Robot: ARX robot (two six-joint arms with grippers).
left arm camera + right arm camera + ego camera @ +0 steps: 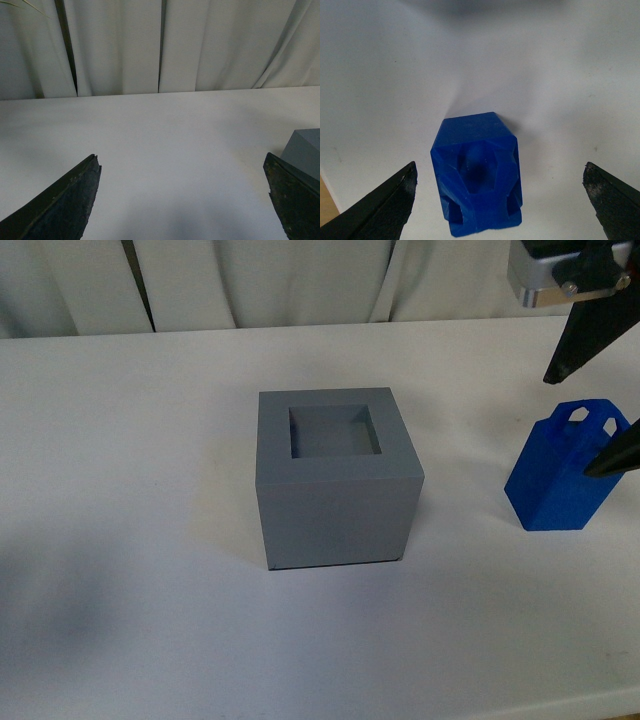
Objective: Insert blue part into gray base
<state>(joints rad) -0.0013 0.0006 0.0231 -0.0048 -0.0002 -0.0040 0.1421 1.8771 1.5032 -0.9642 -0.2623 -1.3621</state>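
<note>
While the gray base sits mid-table on the white table with its square recess facing up, the blue part stands upright well apart from it, on the robot's right. The right gripper hangs above the blue part, fingers spread wide to either side and clear of it. The left gripper is spread wide too, holding nothing, with a corner of the gray base near one finger.
</note>
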